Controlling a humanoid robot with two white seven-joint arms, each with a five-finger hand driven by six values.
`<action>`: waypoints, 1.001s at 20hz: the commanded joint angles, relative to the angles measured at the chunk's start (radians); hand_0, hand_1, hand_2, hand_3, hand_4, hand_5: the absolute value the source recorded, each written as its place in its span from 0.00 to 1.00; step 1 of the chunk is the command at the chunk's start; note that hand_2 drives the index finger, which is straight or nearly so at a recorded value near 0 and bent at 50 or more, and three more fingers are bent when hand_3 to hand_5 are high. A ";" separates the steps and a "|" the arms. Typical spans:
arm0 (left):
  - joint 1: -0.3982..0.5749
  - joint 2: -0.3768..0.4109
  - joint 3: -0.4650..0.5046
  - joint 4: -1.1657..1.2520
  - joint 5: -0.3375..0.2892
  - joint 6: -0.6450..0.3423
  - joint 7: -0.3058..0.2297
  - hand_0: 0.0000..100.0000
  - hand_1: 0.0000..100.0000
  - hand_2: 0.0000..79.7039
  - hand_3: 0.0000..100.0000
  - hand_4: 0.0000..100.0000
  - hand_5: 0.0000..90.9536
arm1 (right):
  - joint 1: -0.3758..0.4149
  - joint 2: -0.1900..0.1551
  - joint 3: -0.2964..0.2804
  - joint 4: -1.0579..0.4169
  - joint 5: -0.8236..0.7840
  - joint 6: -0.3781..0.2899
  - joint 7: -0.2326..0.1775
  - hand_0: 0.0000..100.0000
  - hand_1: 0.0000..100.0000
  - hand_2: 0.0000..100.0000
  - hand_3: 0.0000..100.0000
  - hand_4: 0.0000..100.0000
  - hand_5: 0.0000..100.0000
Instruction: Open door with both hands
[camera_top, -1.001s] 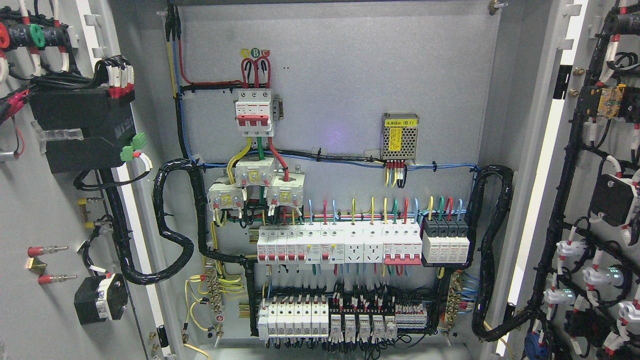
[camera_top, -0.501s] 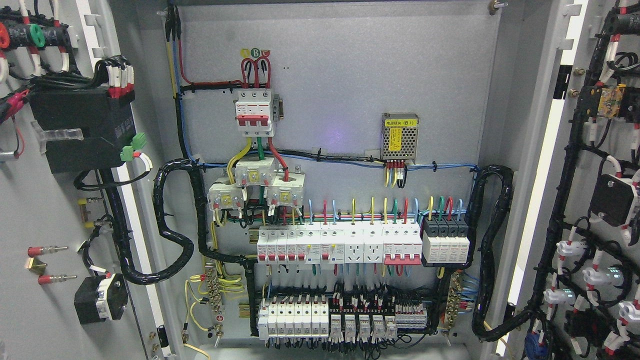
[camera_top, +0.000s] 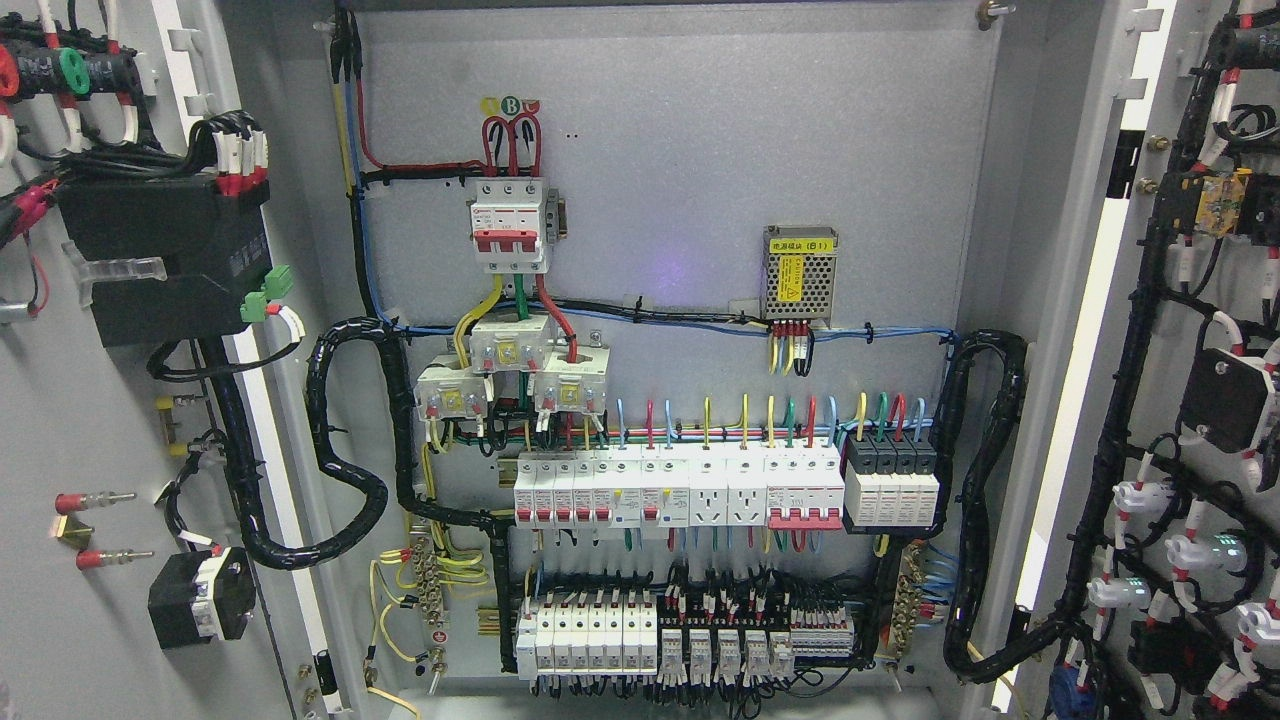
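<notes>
Grey steel cabinet's left door (camera_top: 60, 420) and right door (camera_top: 1215, 420) both swung wide — opening looks finished; your hands are out of view, state unknowable.

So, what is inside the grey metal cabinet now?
Inside the grey metal cabinet: a red-handled main breaker, white breaker rows, a perforated power supply. Wire bundles hide the parts behind them.
</notes>
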 joint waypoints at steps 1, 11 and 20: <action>0.002 0.058 0.060 -0.001 0.057 -0.075 0.000 0.00 0.00 0.00 0.00 0.04 0.00 | 0.000 -0.039 -0.007 0.043 -0.005 0.002 0.002 0.00 0.00 0.00 0.00 0.00 0.00; 0.001 0.075 0.106 0.000 0.103 -0.092 -0.003 0.00 0.00 0.00 0.00 0.04 0.00 | -0.003 -0.082 -0.012 0.071 -0.019 0.003 0.001 0.00 0.00 0.00 0.00 0.00 0.00; 0.001 0.093 0.139 0.000 0.158 -0.133 -0.004 0.00 0.00 0.00 0.00 0.04 0.00 | -0.004 -0.119 -0.044 0.091 -0.062 0.000 0.008 0.00 0.00 0.00 0.00 0.00 0.00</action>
